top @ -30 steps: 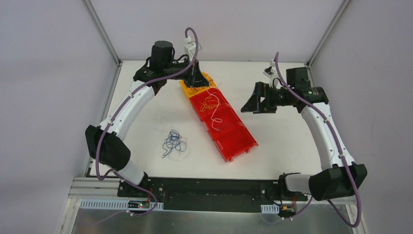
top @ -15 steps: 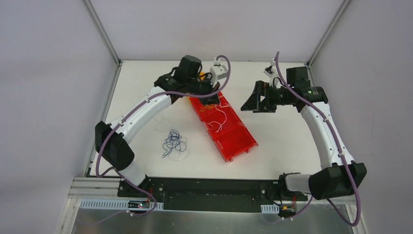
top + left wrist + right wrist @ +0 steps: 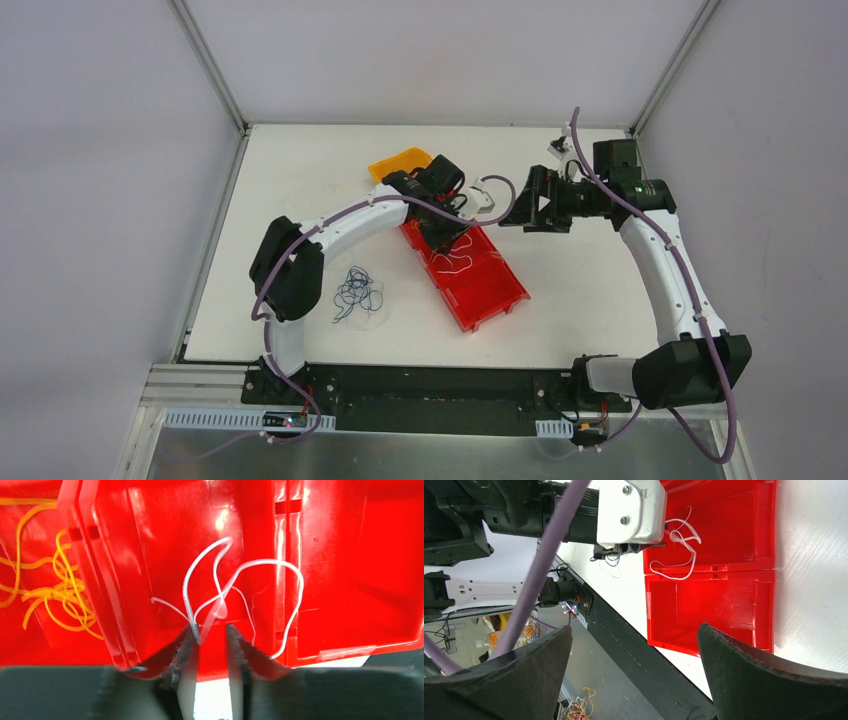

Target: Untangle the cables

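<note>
White cable lies in your red tray's middle compartment, yellow cables next door; blue cables sit clumped on the table, left, unsorted. Left gripper, over the white, is only partly open; right gripper gapes empty.

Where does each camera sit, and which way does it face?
Top external: above and behind the bases, looking down on the table; left arm and right arm show whole.
Left wrist: on the left arm, looking down into the red tray; left gripper at the bottom edge.
Right wrist: on the right arm, looking across the table at the tray and left arm; right gripper open at the bottom.
Shared: all three show the white cable in the tray.
</note>
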You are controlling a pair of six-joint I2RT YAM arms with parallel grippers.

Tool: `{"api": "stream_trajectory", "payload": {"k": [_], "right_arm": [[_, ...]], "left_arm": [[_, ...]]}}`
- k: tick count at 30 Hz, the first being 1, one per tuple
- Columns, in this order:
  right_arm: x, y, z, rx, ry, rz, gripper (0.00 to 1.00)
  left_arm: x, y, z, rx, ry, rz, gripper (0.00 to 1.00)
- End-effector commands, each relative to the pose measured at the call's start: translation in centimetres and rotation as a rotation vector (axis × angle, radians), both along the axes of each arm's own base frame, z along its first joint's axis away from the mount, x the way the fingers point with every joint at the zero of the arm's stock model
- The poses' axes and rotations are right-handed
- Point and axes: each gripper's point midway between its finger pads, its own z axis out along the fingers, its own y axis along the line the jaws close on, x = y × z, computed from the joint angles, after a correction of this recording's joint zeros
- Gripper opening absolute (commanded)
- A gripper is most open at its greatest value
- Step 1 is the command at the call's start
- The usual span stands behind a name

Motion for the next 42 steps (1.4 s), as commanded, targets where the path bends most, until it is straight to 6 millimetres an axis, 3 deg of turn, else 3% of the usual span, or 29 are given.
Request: {"api": "stream_trajectory", "payload": {"k": [1, 6, 9, 16, 21, 26, 29, 30, 31, 38, 40, 42], "right_arm": [[-0.3, 0.0, 1.3, 0.025, -0.047, -0.001, 1.00], [-0.4, -0.1, 1.5, 0.024, -0.055, -0.002, 0.99], [-0.6, -0.1, 1.3, 0.020, -0.052, 0.005, 0.99], [-0.7, -0.4, -0.8, -0.024, -0.010, 0.030, 0.98], [0.1, -0.7, -3.2, -0.079, 0.045, 0.032, 0.92], [1.0, -0.1, -3.8, -0.058, 0.074, 0.019, 0.91], [1.1, 0.0, -4.1, -0.056, 0.080, 0.012, 0.91], [1.1, 0.0, -4.1, -0.059, 0.081, 0.011, 0.91], [1.1, -0.1, -4.2, -0.062, 0.082, 0.011, 0.91], [0.9, 0.0, -4.0, -0.051, 0.090, 0.016, 0.91], [0.8, 0.0, -3.9, -0.054, 0.090, 0.016, 0.91], [0.8, 0.0, -3.8, -0.058, 0.083, 0.016, 0.91]], "left_arm": [[1.0, 0.6, 4.7, 0.009, -0.083, 0.041, 0.38], [-1.1, 1.6, 11.2, -0.124, -0.028, 0.047, 0.62], [-2.6, 4.7, 13.1, -0.171, 0.047, 0.038, 0.71], [-0.8, 16.8, 11.0, -0.153, 0.228, 0.287, 0.74], [0.5, 25.6, 7.0, -0.019, 0.226, 0.469, 0.72], [2.3, 31.2, 2.9, 0.080, 0.283, 0.646, 0.65], [2.9, 31.7, 0.7, 0.082, 0.339, 0.676, 0.64], [2.9, 31.5, 1.8, 0.060, 0.298, 0.667, 0.64], [2.8, 31.2, -0.4, 0.057, 0.364, 0.651, 0.64], [4.4, 29.6, -5.4, 0.061, 0.387, 0.576, 0.65], [4.9, 28.8, -6.3, 0.077, 0.379, 0.557, 0.60], [5.3, 28.9, -6.7, 0.115, 0.370, 0.560, 0.40]]}}
